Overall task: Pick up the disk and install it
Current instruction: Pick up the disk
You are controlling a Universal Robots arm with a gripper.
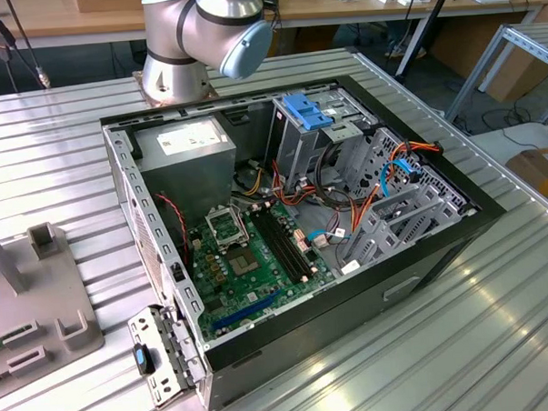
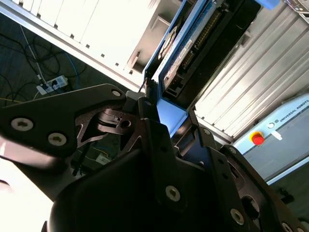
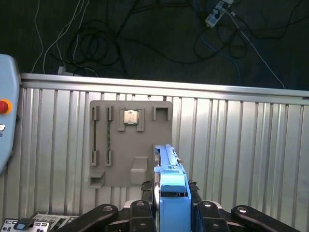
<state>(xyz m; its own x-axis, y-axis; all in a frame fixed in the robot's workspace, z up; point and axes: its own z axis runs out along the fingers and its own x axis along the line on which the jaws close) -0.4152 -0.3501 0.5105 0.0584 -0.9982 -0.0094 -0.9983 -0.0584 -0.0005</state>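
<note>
Gripper [image 3: 172, 191] tight around half-hidden disk [image 3: 168, 162]

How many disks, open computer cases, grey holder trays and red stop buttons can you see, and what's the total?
Disk, held by the gripper: 1
Open computer case: 1
Grey holder tray: 1
Red stop button: 1
Total: 4
</note>
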